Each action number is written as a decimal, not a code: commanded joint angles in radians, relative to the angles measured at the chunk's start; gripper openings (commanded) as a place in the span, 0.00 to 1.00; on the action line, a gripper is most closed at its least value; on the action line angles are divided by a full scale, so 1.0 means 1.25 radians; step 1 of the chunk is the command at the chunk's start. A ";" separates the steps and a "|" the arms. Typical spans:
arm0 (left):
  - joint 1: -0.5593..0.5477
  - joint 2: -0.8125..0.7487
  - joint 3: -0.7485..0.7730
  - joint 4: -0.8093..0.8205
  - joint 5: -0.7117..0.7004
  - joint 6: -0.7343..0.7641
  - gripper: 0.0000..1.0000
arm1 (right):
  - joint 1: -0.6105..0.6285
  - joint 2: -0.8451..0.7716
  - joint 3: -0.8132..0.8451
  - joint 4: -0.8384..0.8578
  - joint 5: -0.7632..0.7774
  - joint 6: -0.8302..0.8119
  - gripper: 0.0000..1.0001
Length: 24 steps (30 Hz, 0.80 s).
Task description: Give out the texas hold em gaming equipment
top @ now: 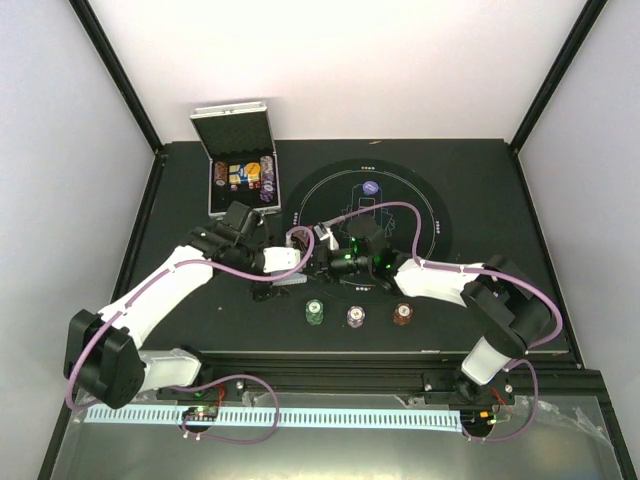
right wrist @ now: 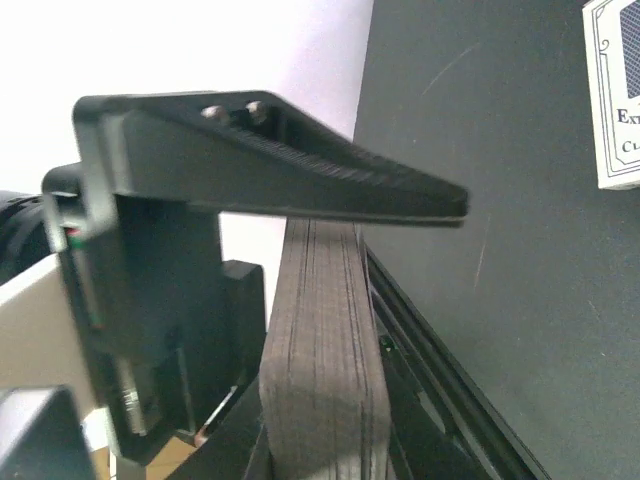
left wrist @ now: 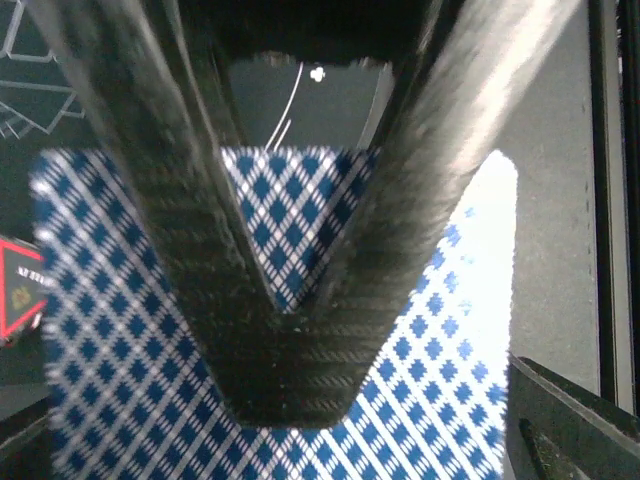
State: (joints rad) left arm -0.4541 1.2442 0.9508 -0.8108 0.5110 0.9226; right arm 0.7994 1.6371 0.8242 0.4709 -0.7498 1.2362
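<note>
The right gripper is clenched on a deck of cards. Its wrist view shows the stack edge-on under the upper finger; the lower finger is hidden. The left gripper has its fingers drawn into a V with the tips together, holding nothing. It sits over the blue diamond back of the top card. Whether the tips press on the card, I cannot tell. A red-edged box lies at 9 o'clock of that card.

Both grippers meet mid-table, at the 7 o'clock edge of the round mat. At 6 o'clock from them stand the green chip stack, the white chip stack and the brown-red chip stack. The open silver case stands at 11 o'clock with more chips inside. A card box lies on the table.

The likeliest fault is that several cards drag off together, if the closed tips bear down too hard. A hard push could also skew the deck in the right gripper's hold and spill it. With the two wrists this close, a sideways stroke could knock finger against finger. A low sweep toward 6 o'clock could topple the chip stacks.
</note>
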 commanded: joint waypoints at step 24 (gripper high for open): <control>-0.005 -0.028 -0.023 0.067 -0.018 -0.026 0.86 | 0.012 0.005 0.035 -0.016 0.000 -0.035 0.01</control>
State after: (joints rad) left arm -0.4541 1.2102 0.9245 -0.7357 0.4721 0.8875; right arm 0.8028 1.6375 0.8375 0.4397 -0.7536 1.2076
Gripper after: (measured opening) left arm 0.881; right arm 0.166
